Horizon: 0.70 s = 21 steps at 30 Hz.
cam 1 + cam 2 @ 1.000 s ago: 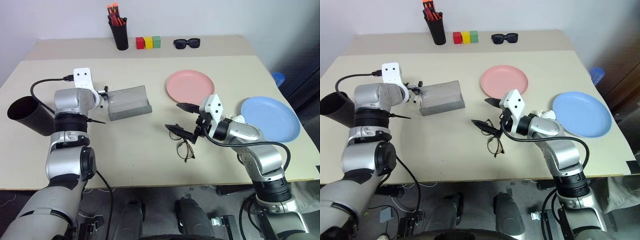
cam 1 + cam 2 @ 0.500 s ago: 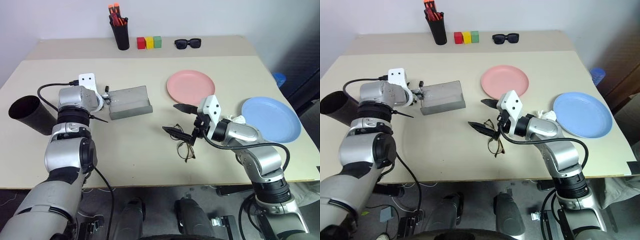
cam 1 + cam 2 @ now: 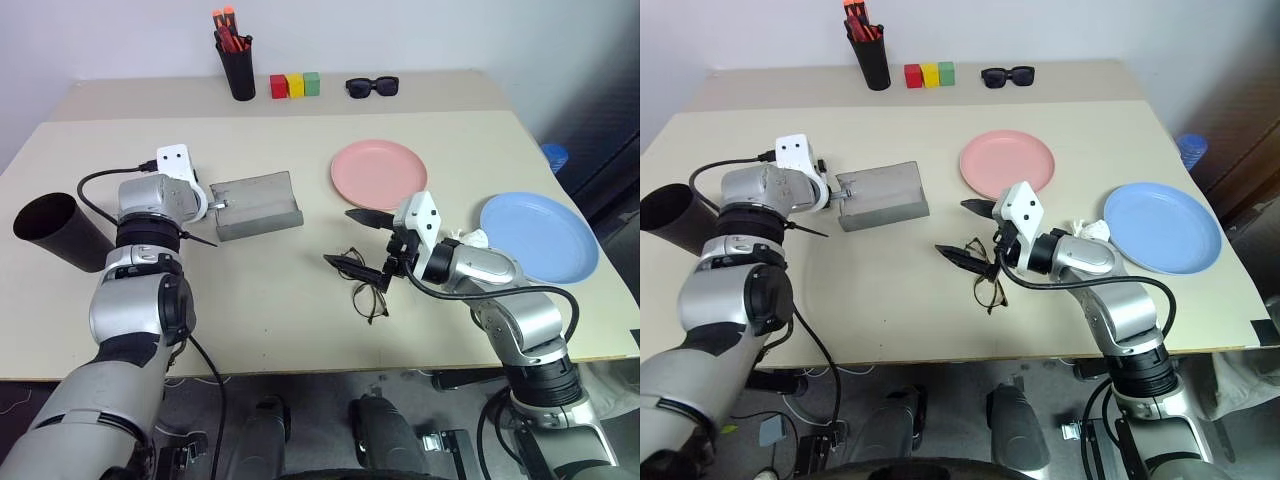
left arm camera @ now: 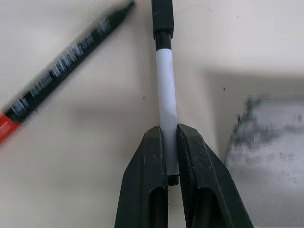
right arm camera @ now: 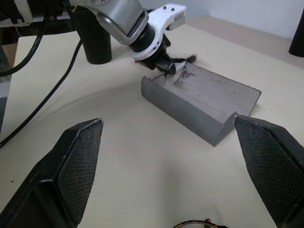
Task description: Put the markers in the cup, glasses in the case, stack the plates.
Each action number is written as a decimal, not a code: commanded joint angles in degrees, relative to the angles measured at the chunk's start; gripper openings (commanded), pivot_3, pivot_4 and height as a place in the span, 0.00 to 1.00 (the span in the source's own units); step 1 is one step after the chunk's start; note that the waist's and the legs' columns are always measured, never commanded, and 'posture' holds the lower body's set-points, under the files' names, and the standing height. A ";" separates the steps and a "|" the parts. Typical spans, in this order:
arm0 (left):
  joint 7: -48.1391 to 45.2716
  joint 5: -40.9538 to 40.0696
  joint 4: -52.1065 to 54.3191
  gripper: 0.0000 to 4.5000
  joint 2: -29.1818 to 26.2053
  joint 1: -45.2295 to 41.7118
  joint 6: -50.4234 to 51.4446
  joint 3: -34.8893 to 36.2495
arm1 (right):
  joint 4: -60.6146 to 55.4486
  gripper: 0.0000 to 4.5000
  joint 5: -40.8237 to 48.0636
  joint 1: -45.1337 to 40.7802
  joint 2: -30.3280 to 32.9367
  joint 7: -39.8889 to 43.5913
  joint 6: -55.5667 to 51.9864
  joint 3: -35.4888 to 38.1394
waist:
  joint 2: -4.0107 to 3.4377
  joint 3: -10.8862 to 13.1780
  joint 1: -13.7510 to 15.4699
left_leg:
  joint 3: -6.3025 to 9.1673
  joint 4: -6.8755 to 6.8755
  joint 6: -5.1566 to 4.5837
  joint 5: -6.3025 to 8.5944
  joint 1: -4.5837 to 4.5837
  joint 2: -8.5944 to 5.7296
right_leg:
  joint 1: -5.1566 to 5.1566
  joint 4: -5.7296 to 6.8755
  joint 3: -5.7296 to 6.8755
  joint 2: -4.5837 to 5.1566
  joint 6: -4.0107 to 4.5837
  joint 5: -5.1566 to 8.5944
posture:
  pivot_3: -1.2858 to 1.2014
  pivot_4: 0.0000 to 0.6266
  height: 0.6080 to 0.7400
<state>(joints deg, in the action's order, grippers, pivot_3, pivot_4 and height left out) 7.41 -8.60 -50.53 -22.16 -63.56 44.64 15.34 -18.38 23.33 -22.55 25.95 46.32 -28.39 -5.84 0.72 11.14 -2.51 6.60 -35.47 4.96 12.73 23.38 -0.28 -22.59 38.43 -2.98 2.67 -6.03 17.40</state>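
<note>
Both arms: silver-grey rounded metal segments joined by black ribbed rings. Each wrist carries a white angular camera block with small dark screw holes; a black cable loops from the block back along the forearm. Left gripper (image 4: 170, 156): two glossy black fingers, long and tapered, with a shallow moulded recess down each. Right gripper (image 3: 362, 240): black fingers ending in pointed tips; inner pads (image 5: 80, 161) finely textured, matte, wedge-shaped.

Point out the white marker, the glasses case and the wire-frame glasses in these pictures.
white marker (image 4: 166, 99): left wrist view, on its white barrel.
glasses case (image 3: 258, 205): left eye view, on its open grey inside.
wire-frame glasses (image 3: 369, 301): left eye view, on the frame between the lenses.
</note>
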 commanded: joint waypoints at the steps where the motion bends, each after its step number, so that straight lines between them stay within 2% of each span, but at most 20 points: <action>1: 0.39 0.45 8.38 0.03 -0.07 0.10 -7.51 0.31 | -2.24 1.00 0.86 -0.93 -0.29 -0.03 0.85 0.12 | 0.02 0.01 0.12 | 0.00 0.00 0.01 -0.01 0.02 0.00 | -0.01 0.00 0.00 0.00 0.00 0.00 | 0.52 0.24 1.00; 5: 2.28 2.27 25.77 0.03 -1.15 6.56 -21.88 1.36 | -2.28 1.00 2.69 -2.46 -1.58 0.72 1.25 0.52 | 0.02 0.02 0.01 | -0.01 0.01 0.01 -0.01 0.05 0.00 | -0.03 -0.05 -0.02 0.04 0.00 0.00 | 0.52 0.24 1.00; 10: 6.66 5.61 44.06 0.03 -4.19 17.45 -27.26 5.57 | -2.85 1.00 5.55 -4.36 -3.81 1.21 1.55 0.85 | 0.01 0.01 -0.23 | -0.07 0.12 0.07 -0.04 0.02 0.05 | -0.16 0.00 -0.09 0.00 0.01 -0.01 | 0.52 0.24 1.00; 15: 6.16 6.49 58.99 0.03 -6.68 30.11 -25.23 11.18 | -2.47 1.00 7.89 -6.47 -6.68 1.39 1.35 -0.23 | 0.05 -0.01 0.24 | -0.06 0.09 0.07 -0.04 0.01 0.03 | -0.09 0.01 -0.08 0.01 0.01 -0.01 | 0.52 0.24 1.00; 21: 5.57 3.71 71.18 0.03 -3.63 42.99 -19.52 18.12 | -0.33 1.00 7.50 -7.68 -9.20 2.36 1.97 -3.02 | 0.13 -0.06 0.33 | 0.01 0.00 0.06 -0.03 -0.01 0.02 | 0.03 0.00 -0.01 0.01 0.02 -0.01 | 0.52 0.24 1.00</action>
<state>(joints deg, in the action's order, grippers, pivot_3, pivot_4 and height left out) 13.13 -4.24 16.16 -26.03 -21.45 24.39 31.54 -18.45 30.36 -29.22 17.38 48.15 -27.54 -8.28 0.86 11.08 -2.18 6.62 -35.48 5.02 12.70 23.37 -0.26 -22.55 38.43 -2.99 2.68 -6.01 17.39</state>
